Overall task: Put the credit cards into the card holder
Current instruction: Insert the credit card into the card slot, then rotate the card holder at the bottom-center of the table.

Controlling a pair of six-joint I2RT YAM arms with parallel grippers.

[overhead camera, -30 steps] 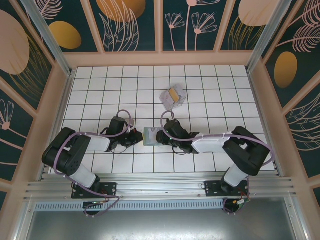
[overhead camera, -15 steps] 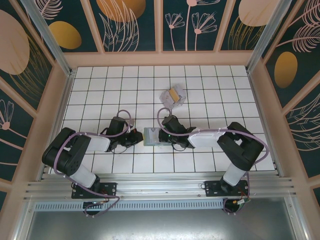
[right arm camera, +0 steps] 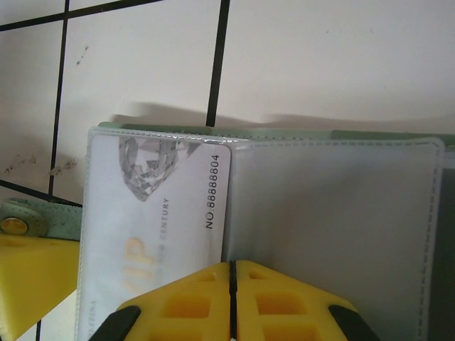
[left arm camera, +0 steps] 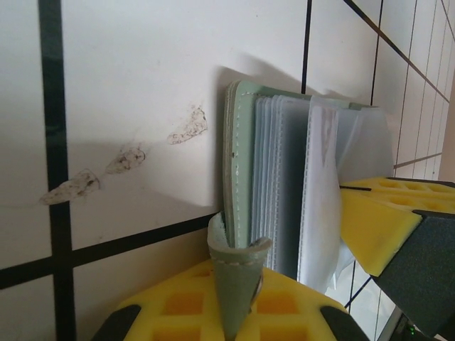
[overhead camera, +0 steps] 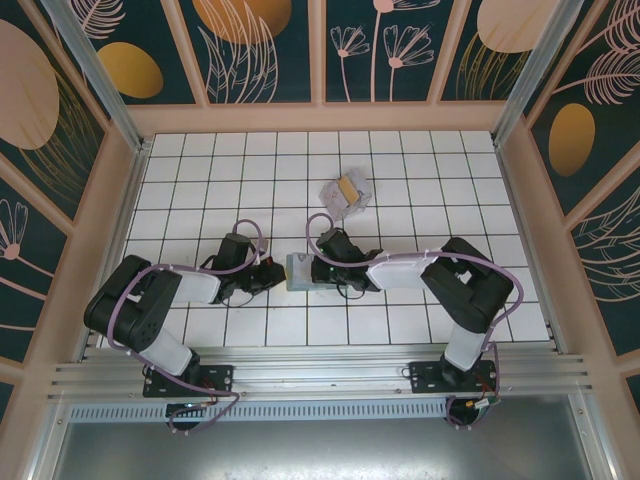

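Note:
The sage-green card holder point(overhead camera: 299, 271) lies open on the white tiles between my two grippers. My left gripper point(overhead camera: 273, 277) is shut on the holder's green strap point(left arm camera: 238, 277), beside the clear sleeves point(left arm camera: 284, 177). My right gripper point(right arm camera: 231, 273) is shut, its yellow fingertips resting on the open holder at the edge of a pale card point(right arm camera: 160, 213). That card, printed with a diamond and a number, sits inside a clear sleeve point(right arm camera: 334, 227) on the left page. More credit cards point(overhead camera: 345, 192), pale with one yellow-orange, lie in a loose pile further back.
Wooden-framed walls with floral panels point(overhead camera: 320, 60) enclose the tiled floor point(overhead camera: 200, 190). The arms' bases stand on the metal rail point(overhead camera: 320, 375) at the near edge. Open tiles stretch to the left, right and back of the holder.
My right gripper has shut and slid left onto the open holder, with its arm stretching further left. The left gripper and the card pile have stayed put.

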